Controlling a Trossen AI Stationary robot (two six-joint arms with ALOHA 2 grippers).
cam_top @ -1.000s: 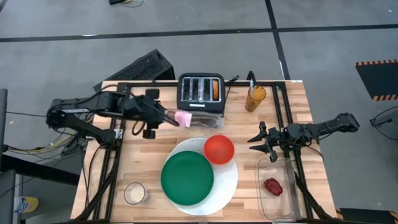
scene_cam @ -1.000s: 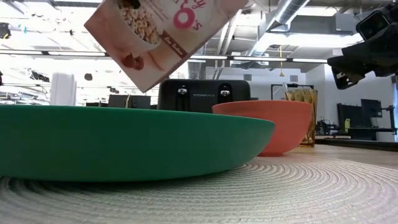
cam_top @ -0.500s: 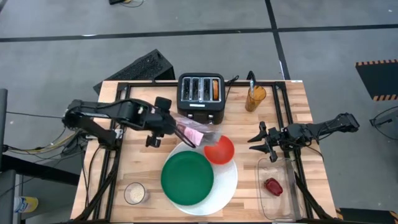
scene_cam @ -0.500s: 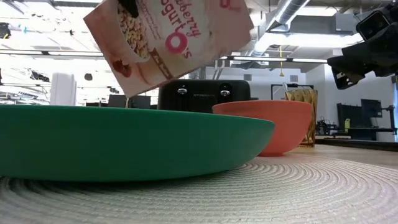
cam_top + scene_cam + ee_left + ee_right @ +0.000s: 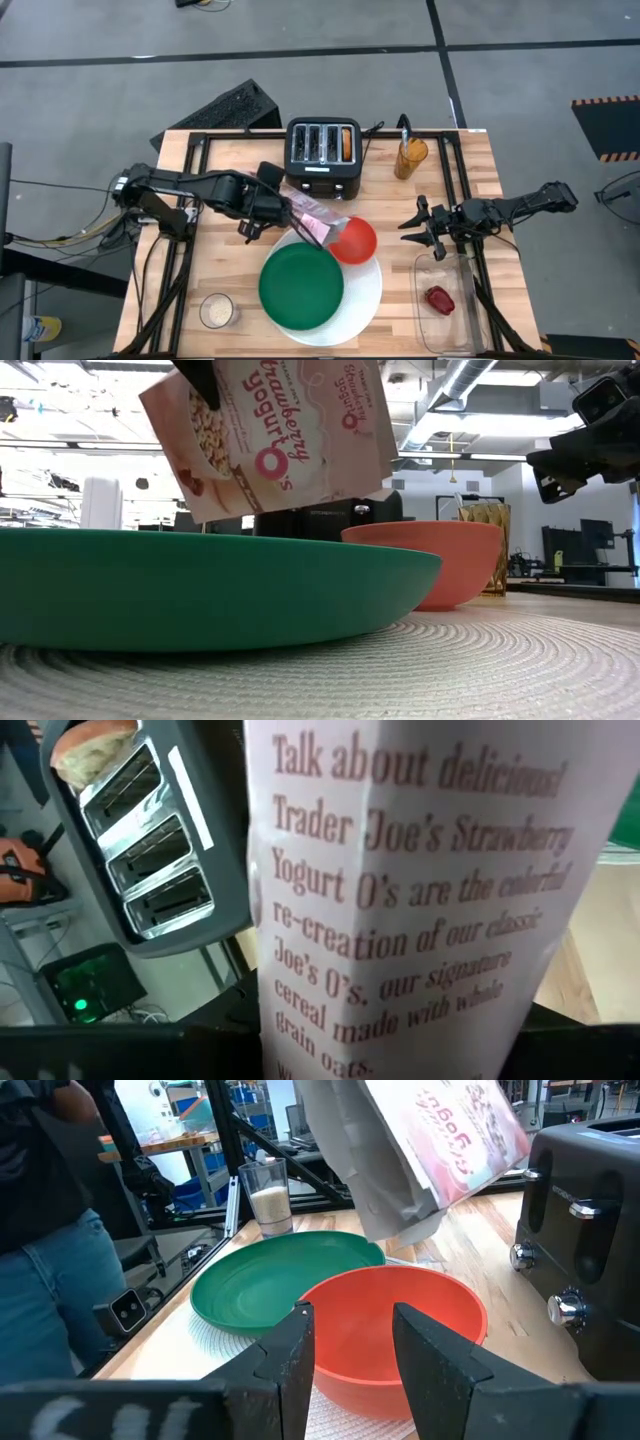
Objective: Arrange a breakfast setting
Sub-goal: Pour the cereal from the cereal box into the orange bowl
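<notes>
High view, taken from left to right: a small clear glass of pale grains [image 5: 218,310] stands at the lower left of the wooden bench [image 5: 225,265]. Right of it the left pincer [image 5: 283,211] sits in the middle of the frame, clamped on a pink and white cereal box [image 5: 318,222] that is tilted, its far end over the rim of the small red bowl [image 5: 355,241]. Below the box lies the smaller green plate [image 5: 301,286], resting on the large white round placemat [image 5: 365,295], with the red bowl at that placemat's upper right edge. Above them, at top centre, stands a black four-slot toaster [image 5: 323,146] with a bagel [image 5: 347,144] in its rightmost slot. Farther right an amber glass [image 5: 410,157] stands near the bench's upper edge. The right pincer [image 5: 428,233] hovers at centre right, fingers partly open and empty, above a clear rectangular plastic tub [image 5: 446,335]; a small red food item [image 5: 439,299] lies in that tub at lower right.
</notes>
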